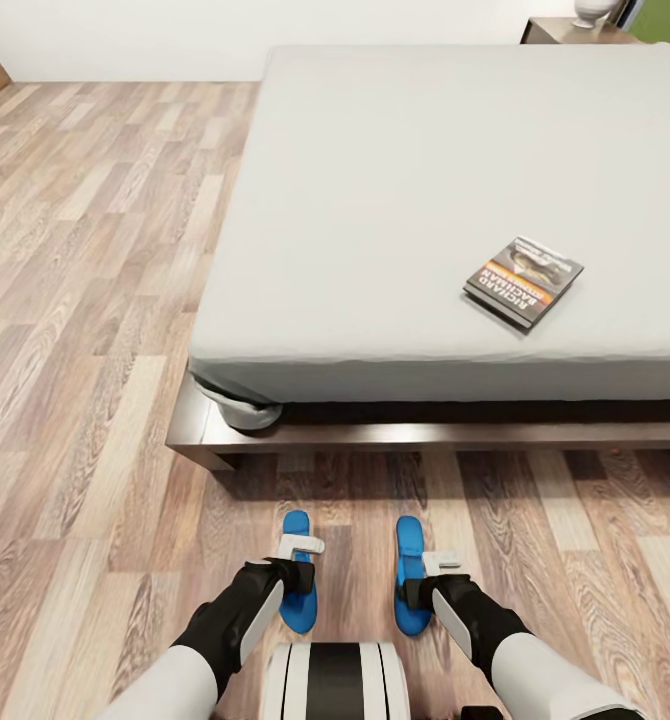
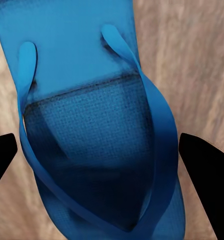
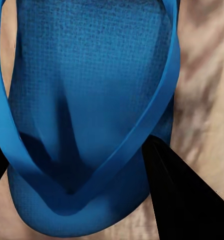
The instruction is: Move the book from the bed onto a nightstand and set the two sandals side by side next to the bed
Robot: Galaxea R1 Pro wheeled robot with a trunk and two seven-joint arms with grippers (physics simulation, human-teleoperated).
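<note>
Looking down from the head: book flat on the bed near its front edge; two sandals parallel, above the floor before the frame, left end effector and right end effector over them. Left wrist: fingers spread wide, flanking left sandal, gripping it. Right wrist: fingers straddling right sandal; grip cannot tell.

Both arms reach forward and down, side by side; left gripper jaws spread wide, right gripper jaws spread narrower.
</note>
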